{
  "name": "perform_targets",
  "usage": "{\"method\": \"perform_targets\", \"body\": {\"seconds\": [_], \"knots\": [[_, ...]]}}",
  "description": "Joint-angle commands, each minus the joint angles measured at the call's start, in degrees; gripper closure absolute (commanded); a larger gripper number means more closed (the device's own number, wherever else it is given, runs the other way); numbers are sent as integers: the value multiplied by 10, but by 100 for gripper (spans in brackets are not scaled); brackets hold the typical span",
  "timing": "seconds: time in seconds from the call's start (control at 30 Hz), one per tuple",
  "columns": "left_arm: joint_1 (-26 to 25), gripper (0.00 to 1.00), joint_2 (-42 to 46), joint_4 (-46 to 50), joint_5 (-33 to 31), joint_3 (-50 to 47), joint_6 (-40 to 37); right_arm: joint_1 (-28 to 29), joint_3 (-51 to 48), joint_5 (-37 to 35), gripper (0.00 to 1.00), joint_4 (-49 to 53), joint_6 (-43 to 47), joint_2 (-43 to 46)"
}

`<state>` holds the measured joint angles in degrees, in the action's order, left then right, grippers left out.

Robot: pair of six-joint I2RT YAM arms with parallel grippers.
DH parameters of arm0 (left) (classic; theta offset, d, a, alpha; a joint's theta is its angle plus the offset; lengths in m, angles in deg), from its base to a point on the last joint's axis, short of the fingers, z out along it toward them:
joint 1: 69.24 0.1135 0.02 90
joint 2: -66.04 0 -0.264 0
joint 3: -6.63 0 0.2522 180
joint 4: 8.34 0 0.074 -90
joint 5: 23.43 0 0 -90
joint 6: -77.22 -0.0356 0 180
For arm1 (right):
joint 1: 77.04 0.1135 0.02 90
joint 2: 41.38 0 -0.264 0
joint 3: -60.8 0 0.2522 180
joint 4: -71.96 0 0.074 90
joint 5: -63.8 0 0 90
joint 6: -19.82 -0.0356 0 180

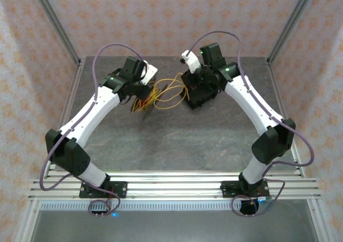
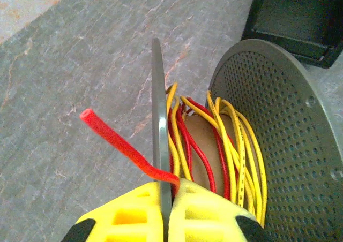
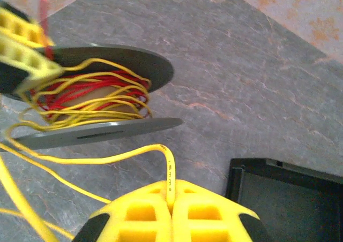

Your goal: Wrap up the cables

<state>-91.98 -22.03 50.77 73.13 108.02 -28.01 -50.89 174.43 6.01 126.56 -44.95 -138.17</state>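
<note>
A grey spool is held in the air above the table. Yellow cables and red cables are wound loosely round its core. My left gripper is shut on the spool's near flange, and a red cable end bends out beside the pinch. The perforated far flange is to the right. My right gripper is shut on a yellow cable that runs left to the spool. Slack yellow cable loops lie between the two arms.
A black box sits on the table next to the right gripper; it is the black box in the right wrist view and the black box in the left. Patterned walls enclose the grey tabletop.
</note>
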Motion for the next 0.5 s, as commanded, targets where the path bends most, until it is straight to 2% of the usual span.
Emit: {"method": "perform_targets", "body": {"seconds": [0.0, 0.17, 0.33, 0.47], "knots": [[10, 100, 43, 11, 44, 8, -39, -33, 22, 4, 100, 4, -13, -9], [19, 100, 53, 45, 81, 27, -54, -60, 22, 20, 100, 13, -19, -31], [47, 100, 66, 55, 139, 47, -47, -63, 12, 36, 100, 22, -15, -44], [70, 100, 74, 66, 196, 69, -32, -63, -5, 17, 100, 21, -11, -52]]}}
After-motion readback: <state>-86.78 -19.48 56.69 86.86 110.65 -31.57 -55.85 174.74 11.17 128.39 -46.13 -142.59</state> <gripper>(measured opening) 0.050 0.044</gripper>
